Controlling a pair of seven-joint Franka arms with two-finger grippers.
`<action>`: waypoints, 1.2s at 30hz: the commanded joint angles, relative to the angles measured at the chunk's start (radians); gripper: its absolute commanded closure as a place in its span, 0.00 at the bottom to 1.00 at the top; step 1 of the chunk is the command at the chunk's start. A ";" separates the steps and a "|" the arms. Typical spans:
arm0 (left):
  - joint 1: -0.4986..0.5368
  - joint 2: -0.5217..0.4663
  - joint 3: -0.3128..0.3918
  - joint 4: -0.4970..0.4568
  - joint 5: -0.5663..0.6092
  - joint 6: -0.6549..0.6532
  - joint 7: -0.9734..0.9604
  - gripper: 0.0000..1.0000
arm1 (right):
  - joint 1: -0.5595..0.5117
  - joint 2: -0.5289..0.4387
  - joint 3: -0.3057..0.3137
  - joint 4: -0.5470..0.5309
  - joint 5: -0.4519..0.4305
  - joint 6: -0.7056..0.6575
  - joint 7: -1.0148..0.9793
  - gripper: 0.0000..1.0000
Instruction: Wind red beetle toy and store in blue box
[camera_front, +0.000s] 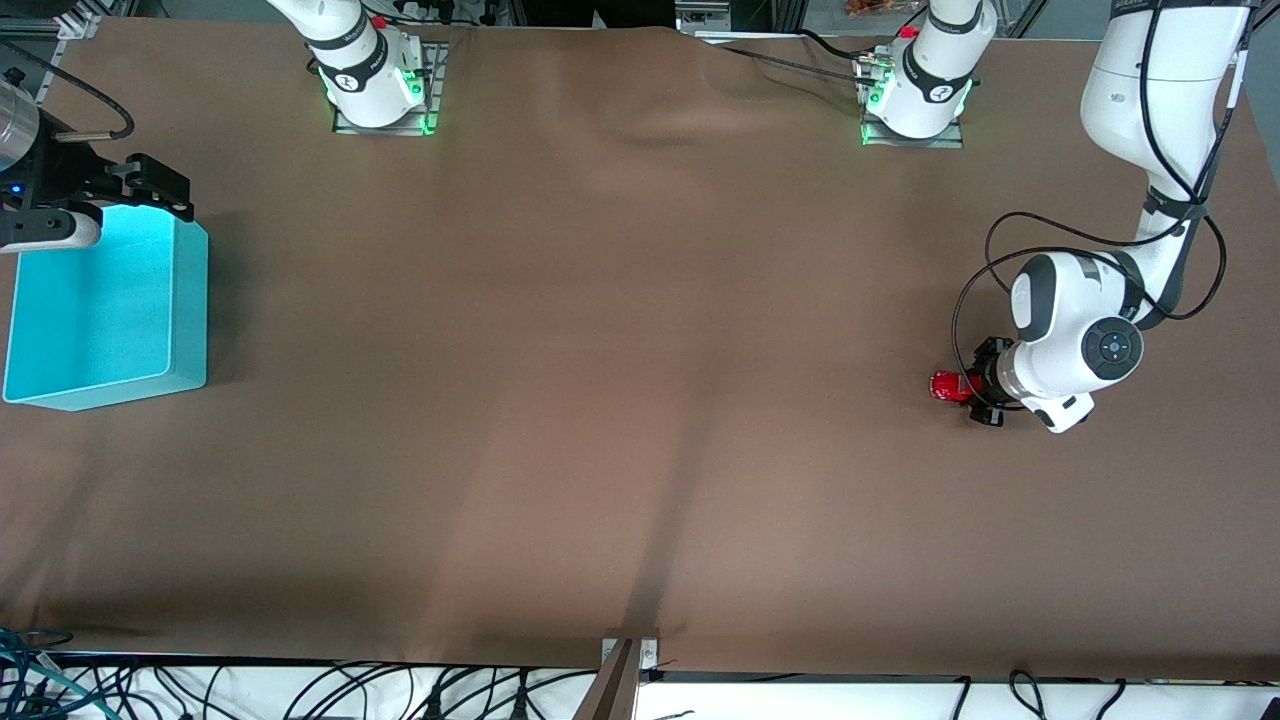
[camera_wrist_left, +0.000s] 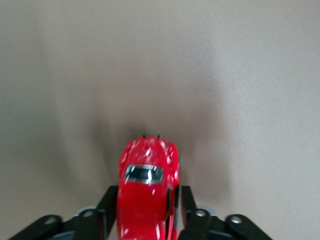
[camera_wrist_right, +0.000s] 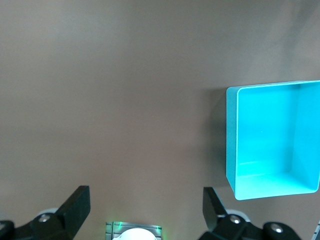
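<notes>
Toys first: we count one red beetle toy (camera_front: 946, 386), and it sits on the brown table (camera_front: 620, 400) toward the left arm's end, between the left hand's open fingers. In the left wrist view the same car (camera_wrist_left: 146, 200) shows its glossy rounded roof and one dark window, wheels down on the cloth. Around it we see the left hand (camera_front: 978, 385), low at the table, with one black finger (camera_wrist_left: 106, 207) on each flank of the car. The two fingers stand spread with a sliver of space on either side of the body, so we read this hand as open and not clamping the toy; whether a pad still brushes the paint we cannot tell.

Taking the car as our landmark, we count one blue box (camera_front: 110, 310), lying well away from the toy at the right arm's end of the table and slightly farther from the front camera than the toy. It is a cyan bin with smooth walls and rounded corners, open side up, with nothing visible inside it (camera_wrist_right: 272, 140).

Over the box's edge farthest from the front camera hangs the right hand (camera_front: 150, 190), its two fingers (camera_wrist_right: 75, 205) wide apart and holding nothing; that arm waits.

We count two arms and two bases with green lights.
</notes>
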 joint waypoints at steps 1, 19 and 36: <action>0.003 -0.010 -0.002 0.018 -0.001 -0.024 0.008 0.00 | -0.003 0.012 0.002 0.032 0.001 -0.023 0.000 0.00; -0.013 -0.064 -0.020 0.100 -0.001 -0.193 0.011 0.00 | -0.003 0.012 0.001 0.032 0.001 -0.023 0.000 0.00; -0.011 -0.110 -0.068 0.248 0.014 -0.430 0.164 0.00 | -0.003 0.012 0.001 0.032 0.001 -0.023 0.000 0.00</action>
